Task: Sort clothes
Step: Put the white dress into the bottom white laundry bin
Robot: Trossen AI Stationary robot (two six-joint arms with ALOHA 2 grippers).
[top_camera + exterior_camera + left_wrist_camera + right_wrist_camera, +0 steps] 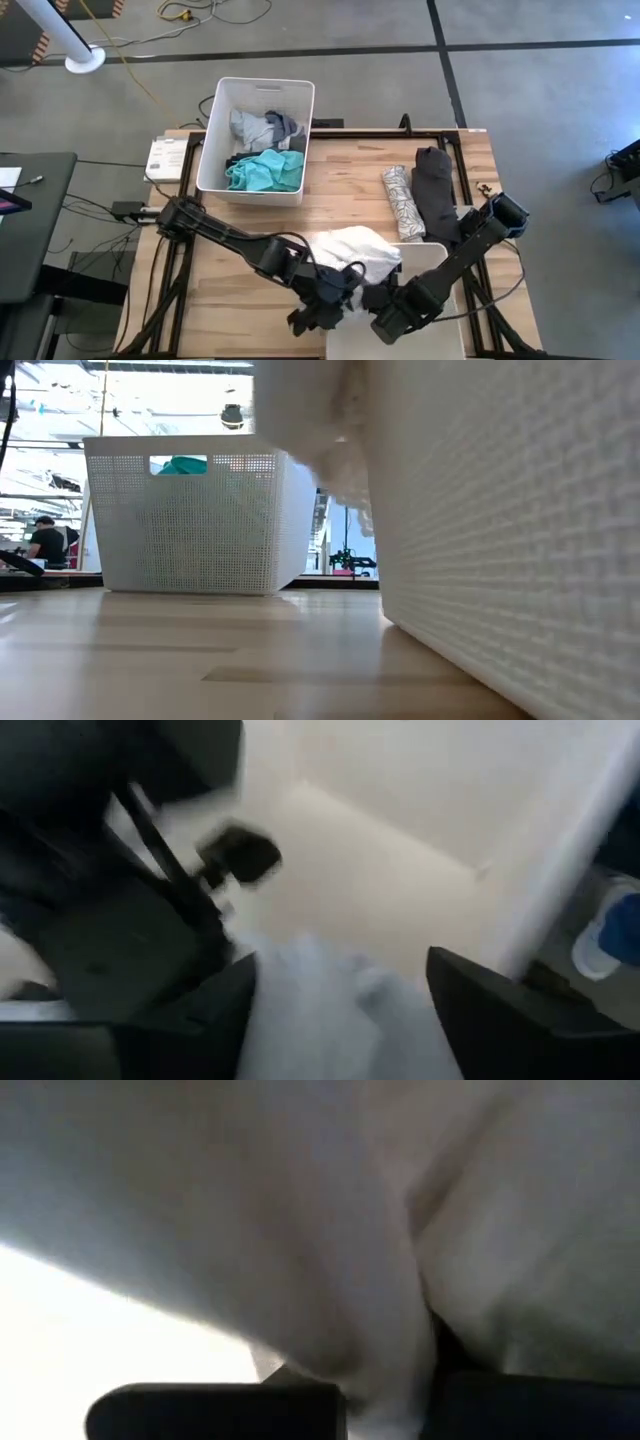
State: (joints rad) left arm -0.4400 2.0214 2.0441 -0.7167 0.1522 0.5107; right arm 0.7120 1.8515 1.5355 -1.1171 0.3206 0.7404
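Note:
A white garment (352,250) lies bunched over the far left corner of the near white bin (445,335); in the low view it hangs at that bin's wall (340,450). My right gripper (385,312) is shut on it just above that bin. My left gripper (325,300) is open beside it, and white cloth (320,1015) lies between its spread fingers. A grey-white patterned roll (404,203) and a dark garment (436,195) lie on the table's right side. Teal (265,172) and grey (262,127) clothes lie in the far bin. My right gripper pinches a fold of the white garment (415,1330) between its two fingers; the cloth fills its wrist view and hides which part of the garment this is. In the high view the arm covers the place of contact. My left gripper: I cannot tell whether its fingers (235,1010) touch the cloth between them.
The far white bin (212,135) stands at the table's far left; the low view shows its perforated wall (190,530). The near bin's wall (500,560) fills the right of the low view. Bare wood (230,290) lies at the table's near left.

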